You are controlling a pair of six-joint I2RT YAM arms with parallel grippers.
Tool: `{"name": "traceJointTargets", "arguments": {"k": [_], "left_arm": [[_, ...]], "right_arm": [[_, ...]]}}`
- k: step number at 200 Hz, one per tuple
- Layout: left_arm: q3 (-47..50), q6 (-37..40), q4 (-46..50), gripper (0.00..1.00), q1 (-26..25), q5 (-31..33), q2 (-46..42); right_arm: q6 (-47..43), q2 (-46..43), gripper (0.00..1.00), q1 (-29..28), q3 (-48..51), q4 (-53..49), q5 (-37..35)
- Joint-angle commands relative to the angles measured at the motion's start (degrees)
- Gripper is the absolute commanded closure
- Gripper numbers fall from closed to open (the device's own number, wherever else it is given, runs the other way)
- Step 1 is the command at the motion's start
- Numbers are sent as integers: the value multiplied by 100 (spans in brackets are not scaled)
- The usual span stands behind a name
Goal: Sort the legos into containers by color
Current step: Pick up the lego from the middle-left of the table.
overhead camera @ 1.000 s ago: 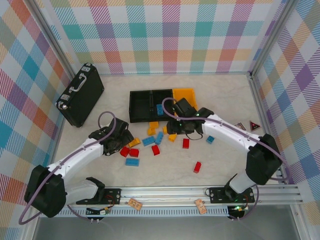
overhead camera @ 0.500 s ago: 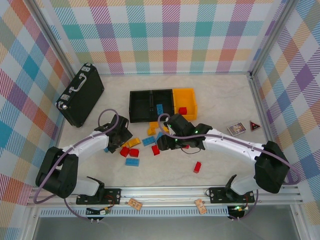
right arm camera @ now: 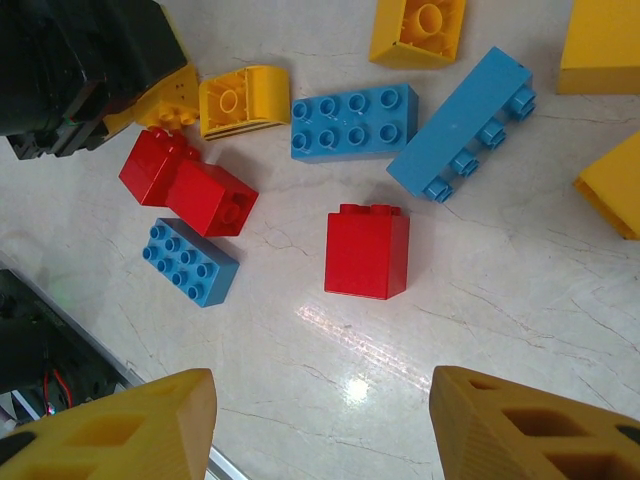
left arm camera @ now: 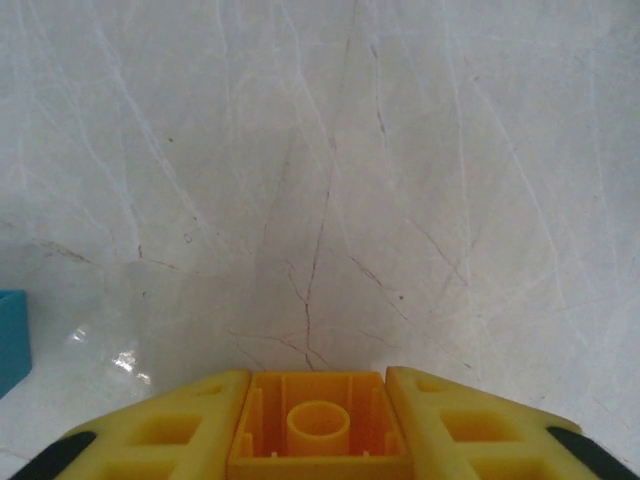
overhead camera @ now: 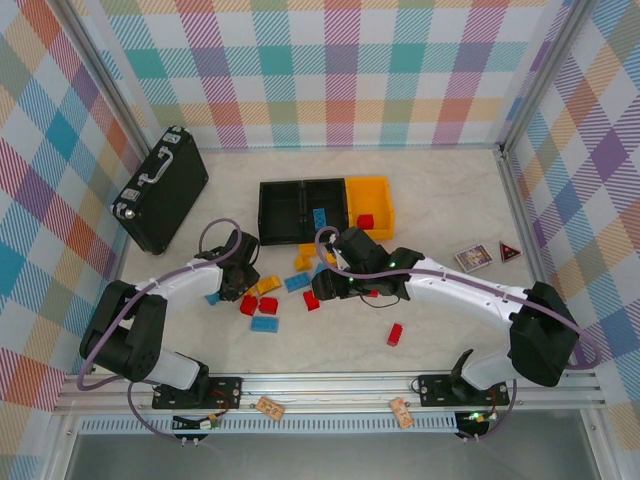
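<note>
The left tool (left arm camera: 318, 390) is clamped on a small yellow-orange studded plastic brick (left arm camera: 318, 432), hollow underside facing its camera. Bare white marbled desk (left arm camera: 330, 180) lies ahead of it, and a blue plastic brick (left arm camera: 8, 342) sits off its left side. The right tool (right arm camera: 320, 420) hangs empty, fingers wide apart. A square red plastic brick (right arm camera: 367, 250) lies just ahead of the gap, with a blue eight-stud brick (right arm camera: 352, 120) beyond. Just beyond both tools stand the open bins: two black rectangular plastic bins (overhead camera: 280, 212), one holding a blue brick (overhead camera: 318, 218), and a yellow-orange plastic bin (overhead camera: 378, 192) holding a red brick (overhead camera: 365, 220). The arms work close together, so carrying the held brick binward could clip the right arm. If the grip is shallow, the brick may twist loose.
</note>
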State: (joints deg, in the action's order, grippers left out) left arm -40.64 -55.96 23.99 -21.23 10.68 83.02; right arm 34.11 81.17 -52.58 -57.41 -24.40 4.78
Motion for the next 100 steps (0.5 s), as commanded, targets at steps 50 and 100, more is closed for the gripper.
{"name": "traceJointTargets", "arguments": {"k": [50,100], "left_arm": [[-1198,880,539,70,49,-18,-109],[-2377,1542,724,71,6,-245,472]], "right_arm": [[-10,-119,41,-7,36,138,-134],[60,-124,41,11,27,89,-412]]}}
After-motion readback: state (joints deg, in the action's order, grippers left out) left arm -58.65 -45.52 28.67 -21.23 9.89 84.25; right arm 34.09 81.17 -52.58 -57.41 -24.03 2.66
